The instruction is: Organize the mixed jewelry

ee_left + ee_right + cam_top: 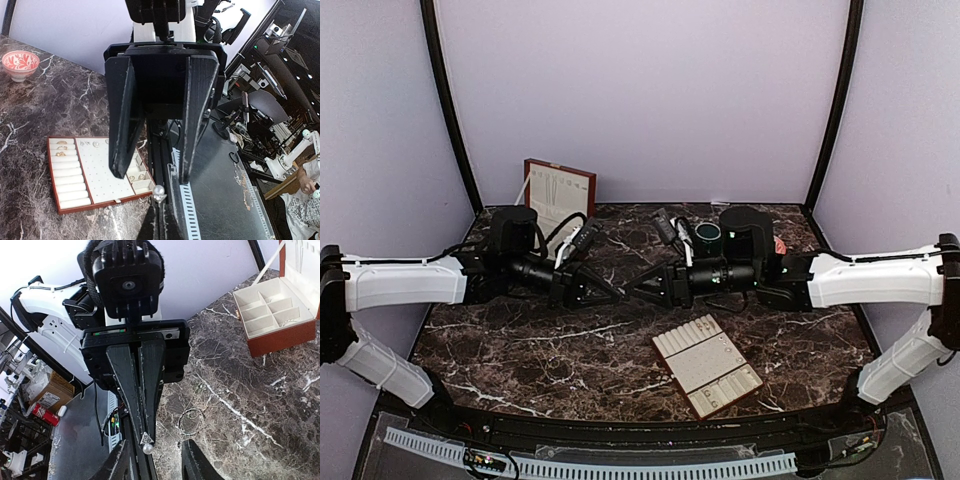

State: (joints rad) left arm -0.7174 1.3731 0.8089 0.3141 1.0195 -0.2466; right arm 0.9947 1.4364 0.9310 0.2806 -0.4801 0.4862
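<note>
My left gripper is shut on a pearl stud (148, 448) with a small silvery triangular setting, held above the table. My right gripper is partly open, its jaws apart on either side of the stud (159, 191), not touching it. In the top view the two grippers meet tip to tip, left (613, 290) and right (644, 283), over the table's middle. A thin bangle (191, 421) with a fine chain lies on the marble below. The cream-padded tray (105, 175) holds a few gold rings (61, 148) and studs (88, 144).
The tray (708, 365) lies near the front right of centre. The red-brown wooden box (558, 190) stands open at the back left, also seen in the right wrist view (280, 337). A dark mug (708, 235) and a red-patterned bowl (20, 62) stand at the back right.
</note>
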